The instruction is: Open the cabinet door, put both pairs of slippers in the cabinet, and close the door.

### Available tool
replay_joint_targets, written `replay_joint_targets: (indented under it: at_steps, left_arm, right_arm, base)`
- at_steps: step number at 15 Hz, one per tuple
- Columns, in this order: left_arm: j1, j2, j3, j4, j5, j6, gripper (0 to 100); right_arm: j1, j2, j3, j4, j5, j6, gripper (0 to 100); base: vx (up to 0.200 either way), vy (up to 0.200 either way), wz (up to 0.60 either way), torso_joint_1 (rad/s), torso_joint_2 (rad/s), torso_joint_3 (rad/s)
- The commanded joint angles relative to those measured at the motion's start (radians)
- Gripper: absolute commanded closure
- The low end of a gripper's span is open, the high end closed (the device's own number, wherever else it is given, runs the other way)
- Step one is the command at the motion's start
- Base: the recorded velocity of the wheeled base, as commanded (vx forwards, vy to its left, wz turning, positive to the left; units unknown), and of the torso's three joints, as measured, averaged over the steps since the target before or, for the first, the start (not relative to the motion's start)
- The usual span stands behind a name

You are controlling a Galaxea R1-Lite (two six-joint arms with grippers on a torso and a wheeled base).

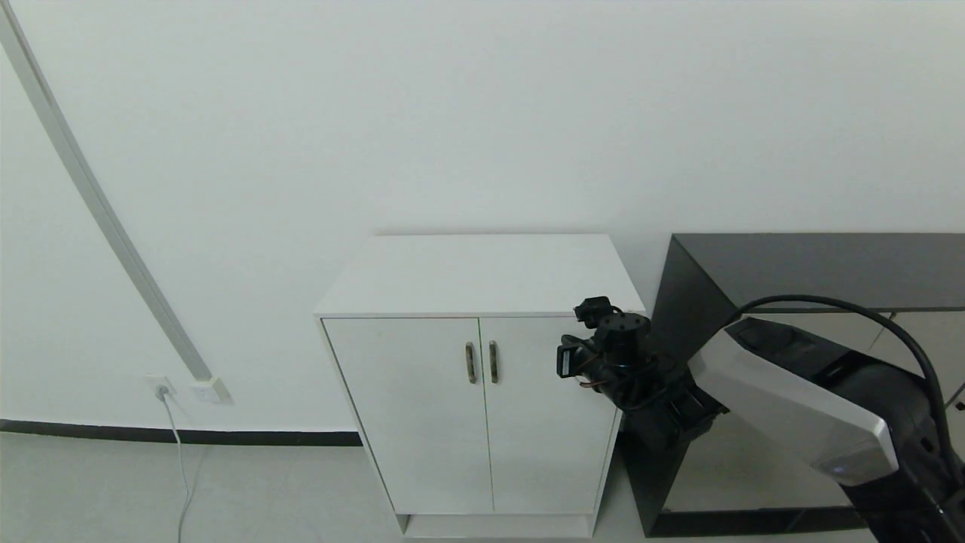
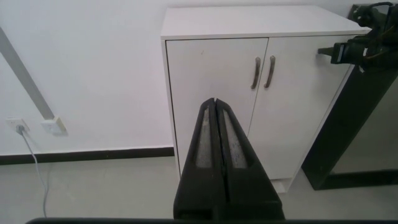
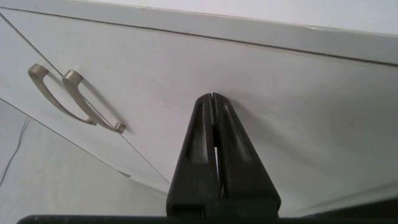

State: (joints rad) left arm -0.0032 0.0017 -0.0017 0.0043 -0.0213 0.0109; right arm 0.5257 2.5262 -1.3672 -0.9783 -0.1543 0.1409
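The white cabinet [image 1: 467, 275] stands against the wall with both doors shut, the two handles [image 1: 482, 362] side by side. The right hand [image 3: 213, 97], pressed closed and holding nothing, points at the upper right door [image 1: 543, 437]. The left hand [image 2: 215, 101], also closed and holding nothing, faces the cabinet from farther back.

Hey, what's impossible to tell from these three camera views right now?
- Inside of the cabinet: shut doors hide it in all views.
- Whether the right gripper touches the right door: right wrist view, the gripper itself covers the contact spot.
- Lower front of the dark unit: head view, right arm covers it.
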Motion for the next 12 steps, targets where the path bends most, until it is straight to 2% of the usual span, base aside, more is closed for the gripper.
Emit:
replay_joint_targets:
  at_steps: [1, 9, 12]
  left_arm:
    - [0.000, 0.000, 0.000, 0.000, 0.000, 0.000, 100]
    - [-0.001, 0.000, 0.000, 0.000, 0.000, 0.000, 100]
    - [0.000, 0.000, 0.000, 0.000, 0.000, -0.002, 100]
  right_arm:
    - [-0.001, -0.099, 0.126, -0.042, -0.005, 0.000, 100]
    - [-0.119, -0.411, 0.680, -0.292, -0.008, -0.006, 100]
    - [-0.178, -0.489, 0.844, -0.378, -0.010, -0.007, 100]
  base:
    - [0.000, 0.000, 0.00, 0.000, 0.00, 0.000]
    - [0.000, 0.000, 0.00, 0.000, 0.00, 0.000]
    - [0.000, 0.000, 0.00, 0.000, 0.00, 0.000]
